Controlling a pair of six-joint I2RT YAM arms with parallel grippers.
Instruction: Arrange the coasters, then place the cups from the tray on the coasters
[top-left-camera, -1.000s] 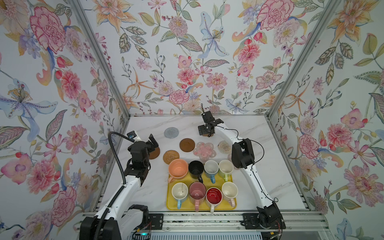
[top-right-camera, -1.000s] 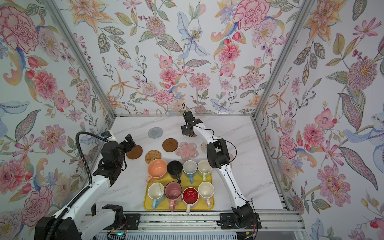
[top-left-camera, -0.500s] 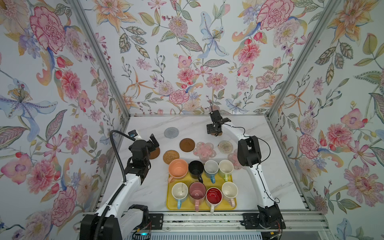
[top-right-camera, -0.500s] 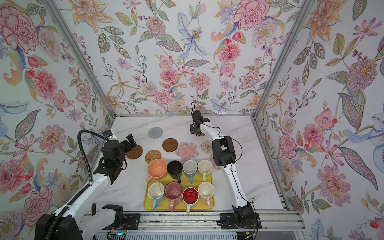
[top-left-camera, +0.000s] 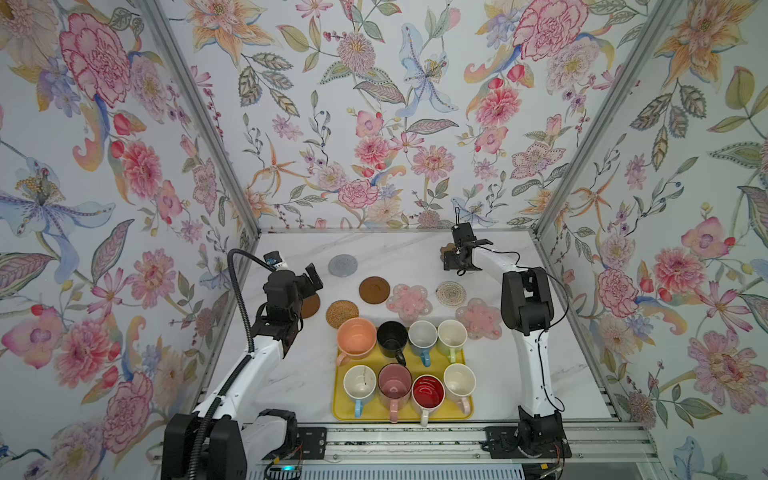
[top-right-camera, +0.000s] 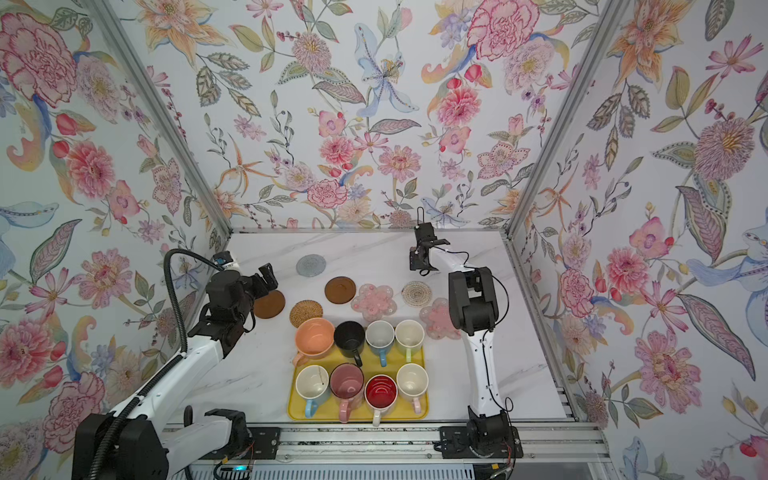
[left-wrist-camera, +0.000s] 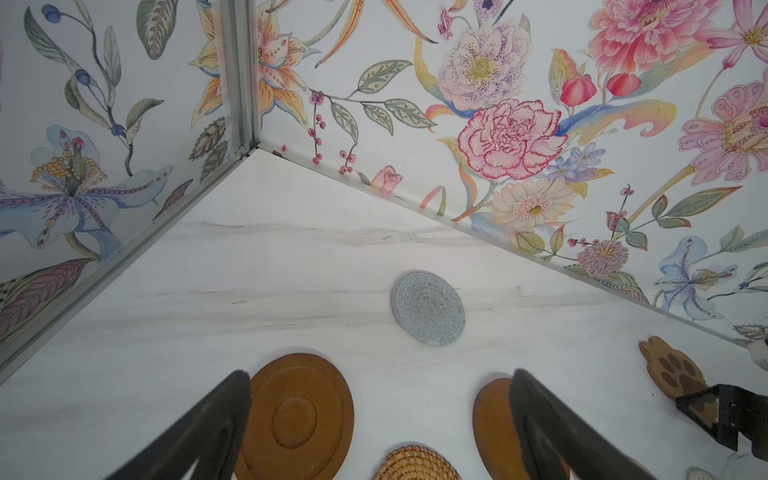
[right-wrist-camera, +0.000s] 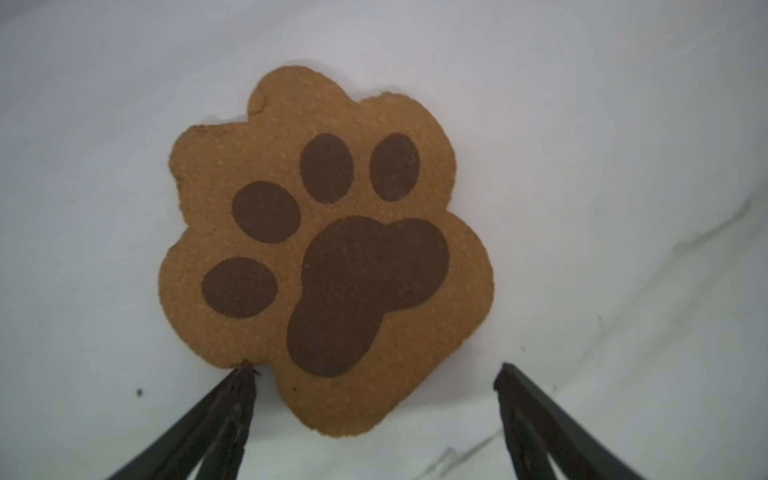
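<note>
At the table's back lies the brown paw coaster (right-wrist-camera: 324, 249). My right gripper (right-wrist-camera: 374, 370) is open low over its near edge, one fingertip (right-wrist-camera: 243, 374) touching the rim. In a top view that gripper (top-left-camera: 457, 259) hides most of the paw. Grey (top-left-camera: 343, 264), dark brown (top-left-camera: 374, 289), rattan (top-left-camera: 342, 314), clear (top-left-camera: 451, 292) and two pink flower coasters (top-left-camera: 409, 298) (top-left-camera: 478, 318) lie flat. My left gripper (top-left-camera: 311, 278) hovers open and empty above a second brown disc (left-wrist-camera: 297, 415). Several cups, including peach (top-left-camera: 356, 341) and black (top-left-camera: 391, 338), stand on the yellow tray (top-left-camera: 376, 411).
Flowered walls close in the left, back and right of the white marble table (top-left-camera: 291, 374). An aluminium rail (top-left-camera: 395, 440) with both arm bases runs along the front edge. The tray sits at the front middle, between the two arms.
My right gripper has swung from the back middle over to the right and taken the paw coaster along. The left arm has hardly moved.
</note>
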